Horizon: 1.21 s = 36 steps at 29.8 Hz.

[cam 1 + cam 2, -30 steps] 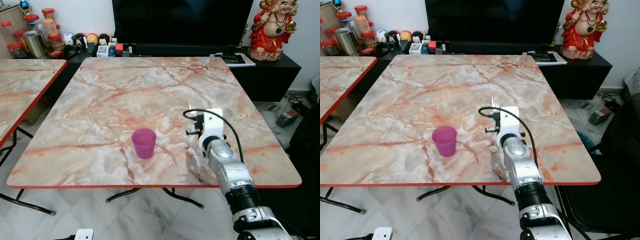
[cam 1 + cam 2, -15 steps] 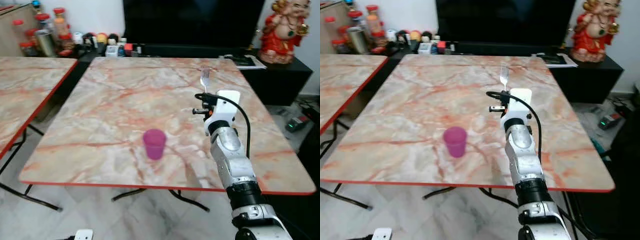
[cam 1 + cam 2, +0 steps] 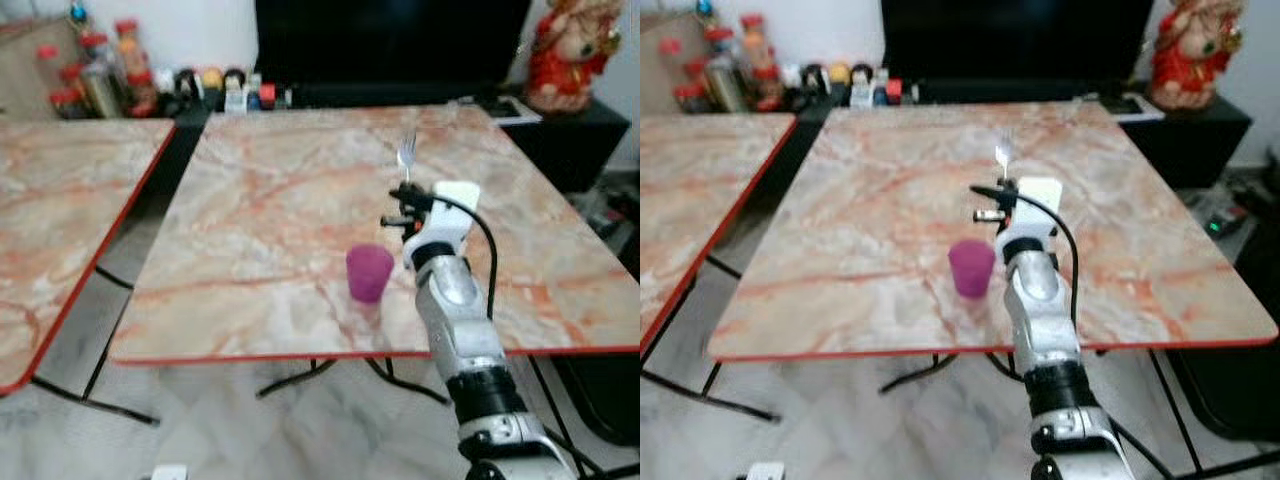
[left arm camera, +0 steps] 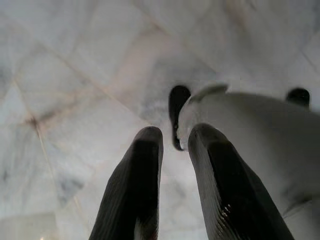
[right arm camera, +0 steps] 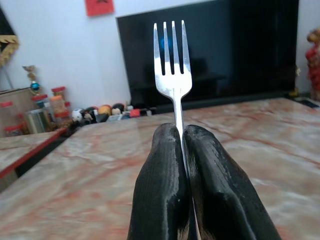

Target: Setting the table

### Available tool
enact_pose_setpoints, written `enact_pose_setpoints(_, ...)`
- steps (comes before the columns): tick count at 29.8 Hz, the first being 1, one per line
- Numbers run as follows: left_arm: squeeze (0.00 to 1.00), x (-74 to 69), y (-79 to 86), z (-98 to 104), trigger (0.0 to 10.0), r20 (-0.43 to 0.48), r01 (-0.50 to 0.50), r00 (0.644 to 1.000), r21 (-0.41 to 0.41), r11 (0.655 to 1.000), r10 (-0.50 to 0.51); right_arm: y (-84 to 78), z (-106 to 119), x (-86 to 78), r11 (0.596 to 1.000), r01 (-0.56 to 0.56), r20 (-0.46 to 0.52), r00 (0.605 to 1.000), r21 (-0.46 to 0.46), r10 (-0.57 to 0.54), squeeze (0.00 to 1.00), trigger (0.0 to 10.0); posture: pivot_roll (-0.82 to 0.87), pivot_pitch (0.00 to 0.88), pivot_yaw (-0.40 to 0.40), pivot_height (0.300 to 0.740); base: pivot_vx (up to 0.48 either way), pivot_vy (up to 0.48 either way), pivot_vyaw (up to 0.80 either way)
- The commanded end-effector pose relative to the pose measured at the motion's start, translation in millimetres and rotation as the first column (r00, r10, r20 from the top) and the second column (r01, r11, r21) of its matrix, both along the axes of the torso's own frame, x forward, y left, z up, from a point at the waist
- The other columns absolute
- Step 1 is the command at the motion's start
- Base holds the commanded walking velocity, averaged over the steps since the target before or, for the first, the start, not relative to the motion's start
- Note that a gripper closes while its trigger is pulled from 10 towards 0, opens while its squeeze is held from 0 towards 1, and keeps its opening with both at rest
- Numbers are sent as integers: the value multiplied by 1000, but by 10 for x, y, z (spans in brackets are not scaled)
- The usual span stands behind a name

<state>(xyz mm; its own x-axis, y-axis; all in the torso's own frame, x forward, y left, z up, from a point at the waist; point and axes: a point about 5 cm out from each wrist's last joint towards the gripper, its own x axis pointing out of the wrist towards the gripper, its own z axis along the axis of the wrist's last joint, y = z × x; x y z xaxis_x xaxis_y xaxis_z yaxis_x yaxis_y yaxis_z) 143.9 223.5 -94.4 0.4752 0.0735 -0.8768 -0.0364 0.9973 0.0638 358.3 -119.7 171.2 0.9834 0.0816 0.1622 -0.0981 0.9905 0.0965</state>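
A purple cup (image 3: 369, 273) stands upright a little right of centre in the left eye view, on the marble-patterned table (image 3: 270, 200) with a red edge, near the table's front edge. Its inside cannot be made out in the blurred picture. At the upper left of that view, jars with red lids (image 3: 105, 70) and small bits and pieces sit on a dark low cabinet behind the table; what the jars hold cannot be told. A second marble table (image 3: 60, 220) fills the left side, and a red figurine (image 3: 565, 50) stands at the upper right beside a dark television screen (image 3: 390, 40).

The right arm (image 3: 455, 320) rises from the lower right of the frame, reaching forward over the table just right of the cup, its white wrist block above the tabletop. The right gripper (image 5: 182, 137) has its two black fingers pressed together on the handle of a silver fork (image 5: 173, 60), which is held about level with its four tines pointing forward; in the left eye view the fork (image 3: 406, 158) shows above the wrist, over the table's middle right.

The left gripper (image 4: 172, 145) hangs low over pale marble floor tiles (image 4: 75, 75), its fingers set narrowly apart with nothing between them, a white part of the robot just beside one finger
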Motion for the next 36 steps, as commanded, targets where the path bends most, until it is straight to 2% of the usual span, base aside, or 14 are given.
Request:
enact_pose_setpoints(1, 0, -89, 76, -15, 10000, -30, 20, 999, 29, 999, -19, 130, 77, -8, 999, -37, 32, 999, 3, 37, 0, 10000, 5, 0, -1, 740, 0, 480, 0)
enact_pose_setpoints(21, 0, -106, 61, -23, 10000, -25, 9, 1000, 28, 1000, -9, 215, 71, -27, 998, -67, 45, 997, -18, 68, 0, 10000, 16, 0, -10, 740, 0, 480, 0)
enact_pose_setpoints(36, 0, -76, 55, -15, 10000, -15, -4, 1000, 28, 1000, 4, 186, 24, -24, 998, -59, 24, 998, -24, 59, 0, 10000, 25, 0, -14, 740, 0, 480, 0)
